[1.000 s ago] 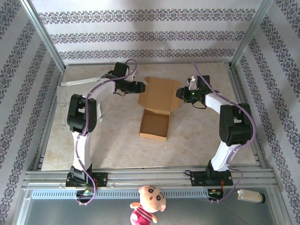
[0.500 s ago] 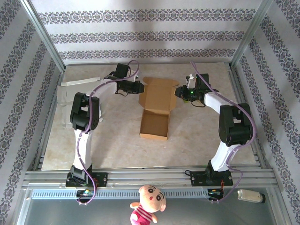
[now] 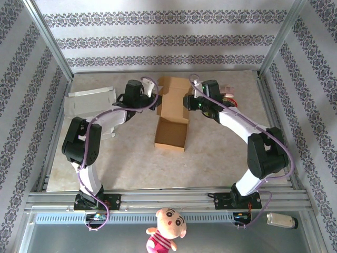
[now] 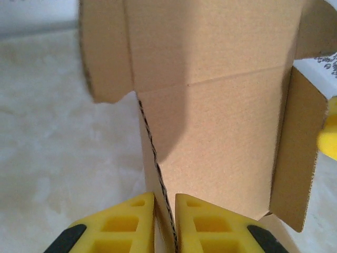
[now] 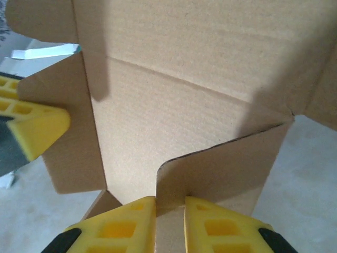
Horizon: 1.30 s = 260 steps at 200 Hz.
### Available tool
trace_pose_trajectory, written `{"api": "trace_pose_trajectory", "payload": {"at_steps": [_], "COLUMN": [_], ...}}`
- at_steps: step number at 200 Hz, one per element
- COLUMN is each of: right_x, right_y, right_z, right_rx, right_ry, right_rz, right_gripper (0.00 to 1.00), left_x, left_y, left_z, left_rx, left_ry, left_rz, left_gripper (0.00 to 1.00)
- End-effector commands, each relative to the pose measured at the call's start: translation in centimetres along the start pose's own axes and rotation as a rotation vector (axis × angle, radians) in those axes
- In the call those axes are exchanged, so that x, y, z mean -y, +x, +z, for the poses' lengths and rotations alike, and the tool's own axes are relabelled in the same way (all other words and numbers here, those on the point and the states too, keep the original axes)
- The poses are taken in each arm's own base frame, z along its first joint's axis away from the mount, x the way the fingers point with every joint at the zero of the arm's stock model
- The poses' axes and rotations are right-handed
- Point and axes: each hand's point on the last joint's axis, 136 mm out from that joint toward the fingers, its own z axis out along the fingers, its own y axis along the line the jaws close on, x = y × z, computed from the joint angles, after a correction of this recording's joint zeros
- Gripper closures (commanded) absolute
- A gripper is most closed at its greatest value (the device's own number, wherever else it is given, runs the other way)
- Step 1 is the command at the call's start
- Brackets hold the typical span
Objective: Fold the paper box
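Both arms swung in over the last sec & left fingers (image 4: 145, 217), wide before, now pinch the lid's L flap, right fingers (image 5: 143, 216) its R flap, so the paper box (image 3: 171, 126), mid-counter (image 3: 131, 158), looks ready for lid fold-over.

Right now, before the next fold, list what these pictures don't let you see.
- Left wrist view: the bottom edge cuts off the left gripper behind its tips. A yellow blur at the right edge is too cut off to name.
- Right wrist view: the paper box hides whatever lies beyond the right gripper.
- Top view: the arms cover both grips on the box.
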Motion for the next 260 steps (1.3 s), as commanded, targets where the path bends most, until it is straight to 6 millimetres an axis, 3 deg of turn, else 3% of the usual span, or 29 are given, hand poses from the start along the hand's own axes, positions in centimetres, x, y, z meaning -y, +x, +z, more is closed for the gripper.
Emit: {"api": "trace_pose_trajectory", "payload": {"at_steps": [1, 27, 54, 100, 117, 149, 169, 187, 219, 235, 260], "right_x": [-1.4, -2.1, -2.6, -4.4, -4.9, -5.0, -3.8, -3.8, -4.6, -4.3, -3.4], "right_y": [-1.1, 0.0, 0.4, -2.6, -4.7, -5.6, -6.5, -7.3, -6.1, -5.4, -5.0], "right_z": [0.3, -0.1, -2.3, -8.8, -10.6, -9.3, -8.3, -7.9, -6.6, -5.7, -4.6], "right_rx": [0.096, 0.131, 0.143, 0.286, 0.354, 0.241, 0.114, 0.089, 0.015, -0.03, -0.076], "right_ry": [0.017, 0.024, 0.034, 0.077, 0.113, 0.086, 0.043, -0.039, -0.202, -0.223, -0.19], "right_rz": [-0.133, -0.209, -0.287, -0.508, -0.594, -0.883, -0.816, -0.746, -0.63, -0.602, -0.618], "right_gripper": [0.79, 0.7, 0.54, 0.26, 0.16, 0.07, 0.06, 0.05, 0.06, 0.13, 0.33], "left_x": [3.9, 3.3, 3.3, 3.8, 4.1, 4.6, 4.8, 4.8, 4.7, 4.8, 4.9], "left_y": [-3.5, -2.6, -2.0, -1.6, -1.8, -2.1, -2.2, -2.2, -2.3, -2.4, -2.4], "left_z": [0.2, 0.1, -0.1, -0.9, -0.9, -1.0, -1.1, -1.2, -1.2, -1.1, -1.1], "left_rx": [0.19, 0.223, 0.24, 0.283, 0.294, 0.317, 0.326, 0.326, 0.329, 0.333, 0.334], "left_ry": [0.085, 0.054, 0.05, 0.053, 0.069, 0.092, 0.098, 0.099, 0.093, 0.095, 0.095], "left_rz": [0.176, 0.189, 0.233, 0.326, 0.344, 0.356, 0.361, 0.367, 0.37, 0.369, 0.375], "left_gripper": [0.85, 0.86, 0.89, 0.91, 0.91, 0.92, 0.92, 0.92, 0.92, 0.92, 0.92]}}
